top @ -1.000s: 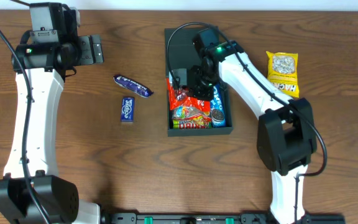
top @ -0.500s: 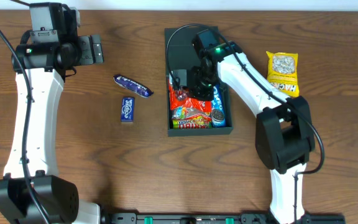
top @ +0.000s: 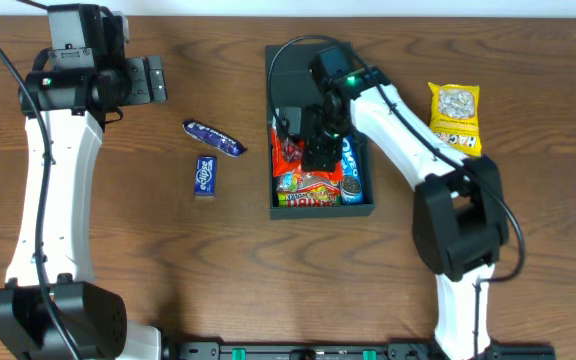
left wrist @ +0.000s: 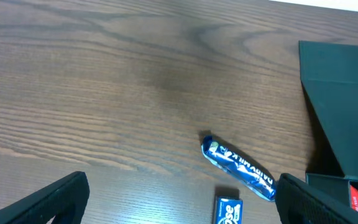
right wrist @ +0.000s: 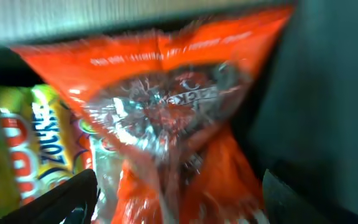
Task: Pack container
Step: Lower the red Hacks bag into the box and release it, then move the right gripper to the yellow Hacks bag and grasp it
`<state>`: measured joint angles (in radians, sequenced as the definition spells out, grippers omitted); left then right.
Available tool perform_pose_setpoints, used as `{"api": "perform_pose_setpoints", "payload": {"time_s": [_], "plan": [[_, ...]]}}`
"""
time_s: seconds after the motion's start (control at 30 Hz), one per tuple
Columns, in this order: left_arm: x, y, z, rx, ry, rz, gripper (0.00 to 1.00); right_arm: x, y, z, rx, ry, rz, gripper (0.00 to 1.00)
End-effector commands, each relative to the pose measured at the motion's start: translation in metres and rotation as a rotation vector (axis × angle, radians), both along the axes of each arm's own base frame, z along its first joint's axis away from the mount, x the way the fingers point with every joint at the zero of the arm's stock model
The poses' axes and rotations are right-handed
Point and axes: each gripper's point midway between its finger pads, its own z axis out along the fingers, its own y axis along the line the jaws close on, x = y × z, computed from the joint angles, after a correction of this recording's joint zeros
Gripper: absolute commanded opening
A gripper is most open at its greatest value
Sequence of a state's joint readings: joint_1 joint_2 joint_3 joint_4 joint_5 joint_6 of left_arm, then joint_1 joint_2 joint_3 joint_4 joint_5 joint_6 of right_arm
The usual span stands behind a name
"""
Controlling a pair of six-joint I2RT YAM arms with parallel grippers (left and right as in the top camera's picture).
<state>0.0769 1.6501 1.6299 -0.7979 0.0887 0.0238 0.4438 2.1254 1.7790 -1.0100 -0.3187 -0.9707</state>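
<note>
Records left gripper (top: pixel 156 80) gaping and empty well left of the container (top: pixel 323 211), blue bar (top: pixel 214 139) and blue packet (top: pixel 204 175) unpacked just left of it, right gripper (right wrist: pixel 179 193) inside it, jaws just sprung apart off the orange pack (right wrist: pixel 166 106), judged deposited.

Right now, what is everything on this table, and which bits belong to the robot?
table: one, brown wood, under everything
container: one, dark green, centre, lid open
orange snack pack: one, orange-red, inside container
green-yellow snack pack: one, inside container, near end
blue cookie pack: one, inside container, right side
blue candy bar: one, left of container
small blue pack: one, beside the bar
yellow snack bag: one, right of container
left gripper: one, black, open, far left
right gripper: one, black, open, over container
</note>
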Motion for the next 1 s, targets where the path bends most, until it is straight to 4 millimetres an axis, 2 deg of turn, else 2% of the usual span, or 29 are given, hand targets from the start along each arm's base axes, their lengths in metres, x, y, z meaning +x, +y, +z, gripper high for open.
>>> {"api": "perform_pose_setpoints", "payload": {"time_s": [0.0, 0.03, 0.07, 0.1, 0.13, 0.17, 0.23, 0.3, 0.33, 0.37, 0.43, 0.57, 0.7, 0.8, 0.87, 0.97], "plan": [[0.001, 0.004, 0.001, 0.018, -0.001, 0.007, 0.97, 0.003, 0.015, 0.094, 0.143, -0.163, -0.004, 0.84], [0.001, 0.004, 0.001, 0.018, -0.001, 0.007, 0.97, 0.002, 0.015, 0.11, 0.161, -0.199, -0.002, 0.83], [0.001, 0.004, 0.001, 0.018, -0.001, 0.007, 0.97, 0.001, 0.014, 0.126, 0.178, -0.236, -0.002, 0.75], [0.001, 0.004, 0.001, 0.018, -0.001, 0.007, 0.97, 0.001, 0.012, 0.137, 0.184, -0.268, -0.005, 0.65], [0.001, 0.004, 0.001, 0.018, -0.001, 0.007, 0.97, 0.003, 0.008, 0.148, 0.182, -0.307, -0.015, 0.48], [0.001, 0.004, 0.001, 0.018, -0.001, 0.007, 0.97, 0.008, 0.002, 0.157, 0.171, -0.344, -0.032, 0.41], [0.001, 0.004, 0.001, 0.018, 0.0, 0.007, 0.97, 0.018, -0.013, 0.163, 0.145, -0.382, -0.09, 0.36], [0.001, 0.004, 0.001, 0.018, 0.0, 0.007, 0.97, 0.032, -0.031, 0.164, 0.136, -0.381, -0.216, 0.2], [0.001, 0.004, 0.001, 0.018, 0.0, 0.007, 0.97, 0.043, -0.044, 0.162, 0.142, -0.359, -0.324, 0.04], [0.001, 0.004, 0.001, 0.018, 0.0, 0.007, 0.97, 0.051, -0.056, 0.159, 0.152, -0.334, -0.428, 0.01], [0.001, 0.004, 0.001, 0.018, 0.0, 0.007, 0.97, 0.067, -0.086, 0.151, 0.172, -0.272, -0.653, 0.01], [0.001, 0.004, 0.001, 0.018, 0.002, 0.007, 0.98, 0.088, -0.141, 0.134, 0.18, -0.195, -0.928, 0.02], [0.0, 0.004, 0.0, 0.017, 0.007, 0.007, 0.98, 0.105, -0.202, 0.102, 0.192, -0.09, -1.228, 0.02], [-0.002, 0.003, -0.001, 0.016, 0.014, 0.006, 0.98, 0.106, -0.244, 0.072, 0.179, 0.013, -1.517, 0.02], [-0.002, 0.003, -0.002, 0.016, 0.018, 0.006, 0.98, 0.102, -0.264, 0.053, 0.156, 0.077, -1.667, 0.01], [-0.003, 0.003, -0.002, 0.013, 0.019, 0.003, 0.98, 0.1, -0.276, 0.031, 0.14, 0.141, -1.762, 0.02]]}}
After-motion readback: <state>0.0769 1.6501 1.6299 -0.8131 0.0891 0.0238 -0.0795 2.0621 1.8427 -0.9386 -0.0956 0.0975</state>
